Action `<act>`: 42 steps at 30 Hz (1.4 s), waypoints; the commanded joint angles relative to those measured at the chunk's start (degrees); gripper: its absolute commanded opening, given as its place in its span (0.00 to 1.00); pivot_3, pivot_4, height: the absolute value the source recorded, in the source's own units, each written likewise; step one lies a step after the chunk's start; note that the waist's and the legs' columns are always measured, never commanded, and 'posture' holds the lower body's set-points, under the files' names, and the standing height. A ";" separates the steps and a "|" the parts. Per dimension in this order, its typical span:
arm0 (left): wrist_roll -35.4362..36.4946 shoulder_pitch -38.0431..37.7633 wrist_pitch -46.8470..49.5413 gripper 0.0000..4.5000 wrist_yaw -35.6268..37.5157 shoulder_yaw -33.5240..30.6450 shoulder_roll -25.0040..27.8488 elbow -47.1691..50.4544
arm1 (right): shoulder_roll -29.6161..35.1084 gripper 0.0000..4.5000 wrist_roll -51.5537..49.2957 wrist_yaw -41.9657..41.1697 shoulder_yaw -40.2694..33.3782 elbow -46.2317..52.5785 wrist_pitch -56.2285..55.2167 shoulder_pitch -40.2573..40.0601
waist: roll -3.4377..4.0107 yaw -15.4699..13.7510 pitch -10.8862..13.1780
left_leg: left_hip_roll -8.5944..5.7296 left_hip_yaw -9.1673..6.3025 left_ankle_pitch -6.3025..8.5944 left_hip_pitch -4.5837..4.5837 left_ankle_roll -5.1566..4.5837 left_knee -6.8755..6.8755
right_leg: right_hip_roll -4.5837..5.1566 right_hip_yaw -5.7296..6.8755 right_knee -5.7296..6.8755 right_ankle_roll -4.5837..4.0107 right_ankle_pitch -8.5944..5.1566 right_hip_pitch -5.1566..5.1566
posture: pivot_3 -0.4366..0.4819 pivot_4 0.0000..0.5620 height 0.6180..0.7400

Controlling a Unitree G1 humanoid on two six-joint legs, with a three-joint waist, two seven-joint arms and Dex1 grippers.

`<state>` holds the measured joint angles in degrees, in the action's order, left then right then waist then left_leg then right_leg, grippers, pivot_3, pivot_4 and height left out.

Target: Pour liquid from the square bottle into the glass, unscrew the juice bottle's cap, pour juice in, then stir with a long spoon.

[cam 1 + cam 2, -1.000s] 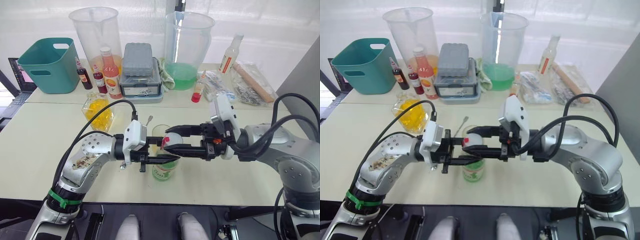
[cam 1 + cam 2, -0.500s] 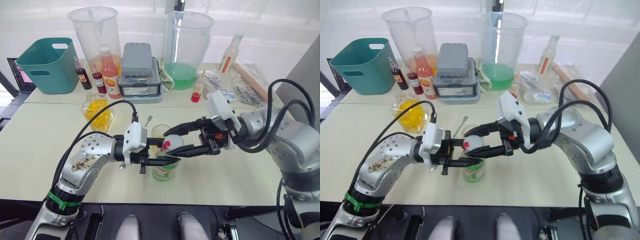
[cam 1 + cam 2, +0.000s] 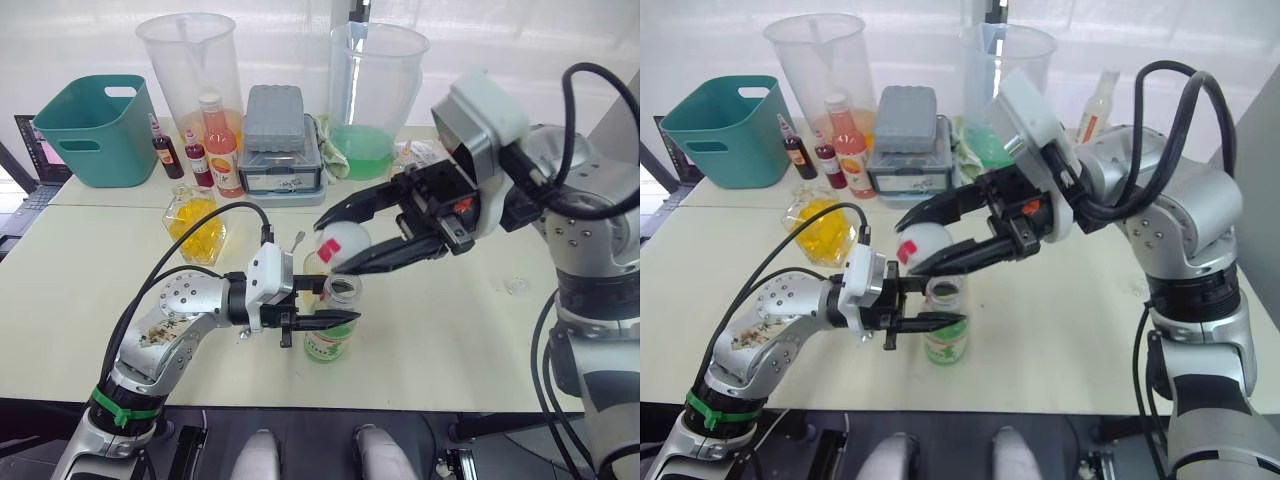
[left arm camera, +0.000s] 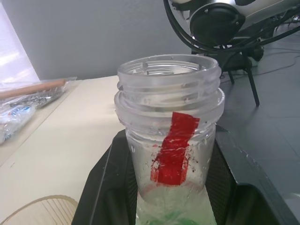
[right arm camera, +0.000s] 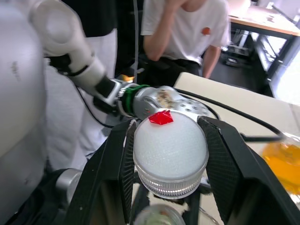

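Observation:
The juice bottle [image 3: 330,335] stands upright near the table's front edge, and my left gripper [image 3: 322,303] is shut on it just below its neck. Its threaded neck [image 4: 168,93] is open and carries a strip of red tape. The white cap [image 3: 343,243] with a red mark hangs above and slightly behind the bottle. My right gripper [image 3: 328,246] is shut on the cap [image 5: 170,152]. The glass [image 3: 312,265] stands just behind the bottle, partly hidden, with yellowish liquid in it. The square bottle [image 3: 195,222] of yellow-orange liquid sits to the left. The thin long spoon [image 3: 298,240] lies behind my left arm.
Along the back stand a teal bin [image 3: 92,128], two large clear pitchers [image 3: 190,70] [image 3: 375,90], an orange-red bottle [image 3: 222,145] and a grey box [image 3: 275,135]. Packets [image 3: 500,160] lie at the back right. A small clear object [image 3: 516,286] lies on the table's right. A person [image 5: 185,23] is nearby.
My right gripper has risen up and back from the juice bottle with the cap in it, leaving the neck open. The left gripper and bottle have stayed put.

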<state>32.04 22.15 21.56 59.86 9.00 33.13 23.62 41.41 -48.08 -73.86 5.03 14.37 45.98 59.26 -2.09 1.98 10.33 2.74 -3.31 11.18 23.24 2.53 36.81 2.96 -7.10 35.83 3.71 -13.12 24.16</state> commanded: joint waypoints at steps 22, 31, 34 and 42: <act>-1.56 -3.45 2.05 0.33 -3.45 -1.00 0.98 -0.41 | -9.28 0.37 29.78 49.61 -16.62 -27.54 -14.41 -27.97 | 0.02 0.63 -0.02 | -0.07 0.07 0.00 -0.04 0.00 -0.02 | 0.00 -0.17 0.03 0.31 0.18 -0.02 | 0.48 0.27 0.99; -2.08 -4.10 1.12 0.33 -3.33 -0.95 1.25 -0.69 | -11.82 0.37 34.77 50.67 -14.74 -38.32 -22.12 -24.79 | 0.02 0.91 -0.02 | -0.07 0.06 0.00 -0.07 -0.01 -0.03 | -0.01 -0.17 0.03 0.34 0.20 -0.05 | 0.48 0.27 0.99; -2.35 -4.01 0.68 0.33 -3.09 -0.60 1.30 -0.98 | -12.06 0.65 34.83 50.63 -15.29 -39.54 -22.69 -23.93 | 0.03 0.81 -0.02 | -0.07 0.05 0.00 -0.07 -0.01 -0.03 | -0.01 -0.17 0.03 0.35 0.21 -0.08 | 0.48 0.27 0.99; -1.01 -5.23 1.56 0.33 -3.10 -1.35 2.29 0.29 | -11.19 1.00 29.70 47.09 -18.55 -30.22 -19.09 -25.26 | 0.05 0.87 -0.04 | -0.07 0.04 0.00 -0.07 -0.01 -0.03 | -0.01 -0.17 0.04 0.36 0.22 -0.08 | 0.48 0.27 0.99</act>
<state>33.17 18.65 21.38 57.39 7.08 33.91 25.28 28.99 -15.84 -25.74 -11.06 -21.12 26.07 33.61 -2.04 2.86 10.29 2.68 -3.27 11.18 23.16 2.52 36.78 2.94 -7.27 35.89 4.07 -12.90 24.08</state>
